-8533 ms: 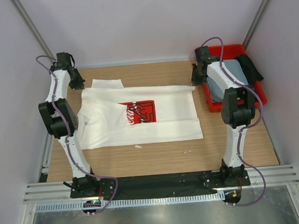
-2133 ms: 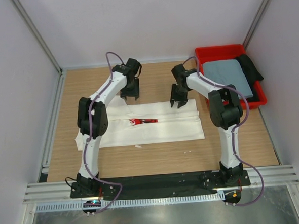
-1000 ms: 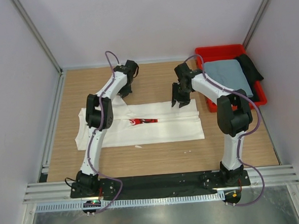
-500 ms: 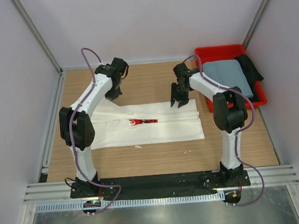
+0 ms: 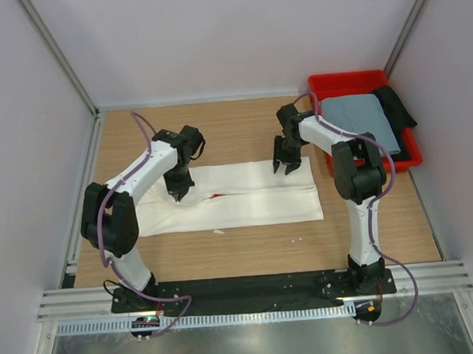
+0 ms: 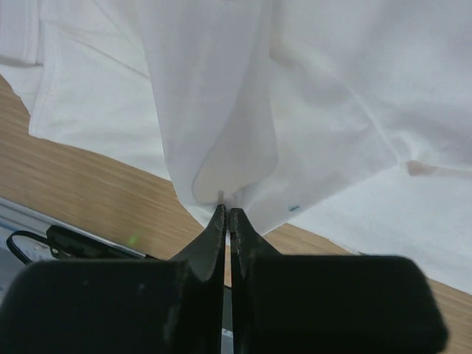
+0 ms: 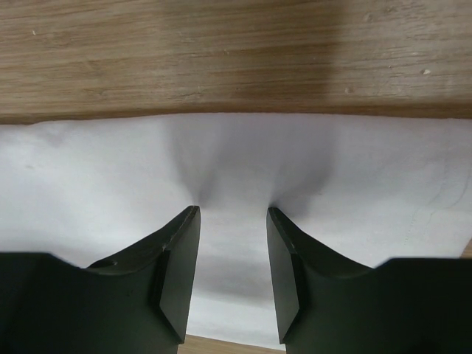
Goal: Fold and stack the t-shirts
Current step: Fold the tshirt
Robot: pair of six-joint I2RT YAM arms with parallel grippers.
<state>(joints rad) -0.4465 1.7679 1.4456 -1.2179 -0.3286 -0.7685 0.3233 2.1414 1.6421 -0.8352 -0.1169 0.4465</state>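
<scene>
White t-shirt [image 5: 254, 201] lies on wooden desk [image 5: 241, 128], folded lengthwise into a long band running left-right, only a thin sliver of the red print [image 5: 218, 196] showing near the middle-left. Left tool [image 6: 226, 215] is pinched tight on a fold of the white cloth, lifted a bit at the band's left part, with loose layers draping away from the tips. Right tool [image 7: 232, 212] sits at the far edge of the band near its right end, fingers partway apart, both tips down on the cloth, which puckers around them; nothing clamped between them. Grey-blue t-shirt [image 5: 363, 119] lies folded flat inside red bin [image 5: 348, 78] at the desk's far right corner, well apart from the white one.
</scene>
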